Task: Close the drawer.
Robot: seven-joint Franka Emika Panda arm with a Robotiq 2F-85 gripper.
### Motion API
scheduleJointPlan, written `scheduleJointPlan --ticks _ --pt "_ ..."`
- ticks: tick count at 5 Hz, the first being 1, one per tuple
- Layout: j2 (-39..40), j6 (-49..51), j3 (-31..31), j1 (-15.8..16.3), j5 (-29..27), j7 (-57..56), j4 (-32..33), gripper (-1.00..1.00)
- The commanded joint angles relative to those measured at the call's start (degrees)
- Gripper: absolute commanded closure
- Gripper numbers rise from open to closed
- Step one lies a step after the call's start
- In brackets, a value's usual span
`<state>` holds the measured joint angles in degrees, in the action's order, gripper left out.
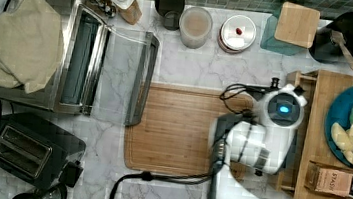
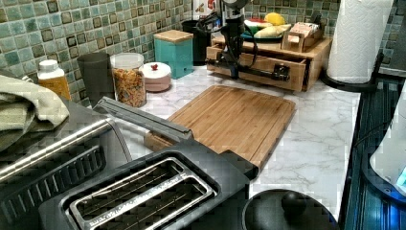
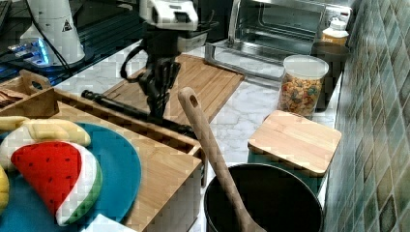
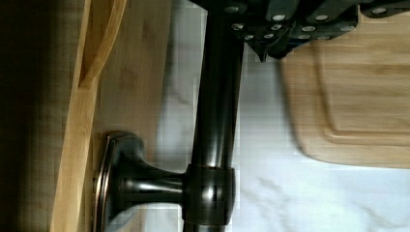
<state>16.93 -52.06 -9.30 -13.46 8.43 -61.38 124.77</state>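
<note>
The drawer point(image 2: 294, 77) sits in a wooden box point(image 2: 316, 50) at the back right of the left view, and its front stands a little way out from the box. A dark bar handle point(image 2: 261, 72) runs along that front. My gripper point(image 2: 233, 73) comes down from above onto the handle near its end at the left view's left. In the right view the gripper point(image 3: 157, 107) meets the handle point(image 3: 111, 104) in front of the drawer front point(image 3: 96, 113), with a narrow dark gap behind it. The wrist view has the handle point(image 4: 220, 106) running under the gripper point(image 4: 263, 48) beside the drawer front point(image 4: 130, 72).
A wooden cutting board point(image 1: 181, 130) lies on the marble counter just in front of the drawer. On the box top are a blue plate point(image 1: 345, 106) of toy fruit and a tea box point(image 1: 341, 182). A toaster oven point(image 1: 77, 48) with its door open, a toaster point(image 1: 27, 150) and jars point(image 1: 195, 26) stand farther off.
</note>
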Motion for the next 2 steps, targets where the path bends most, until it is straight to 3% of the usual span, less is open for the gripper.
scheduleJointPlan --ticks 1,2 --pt "2.7 -0.5 -8.7 -12.2 0.3 -11.0 -9.6 1.00" --pt "2.7 -0.5 -8.9 -12.0 0.2 -11.0 -9.5 1.00"
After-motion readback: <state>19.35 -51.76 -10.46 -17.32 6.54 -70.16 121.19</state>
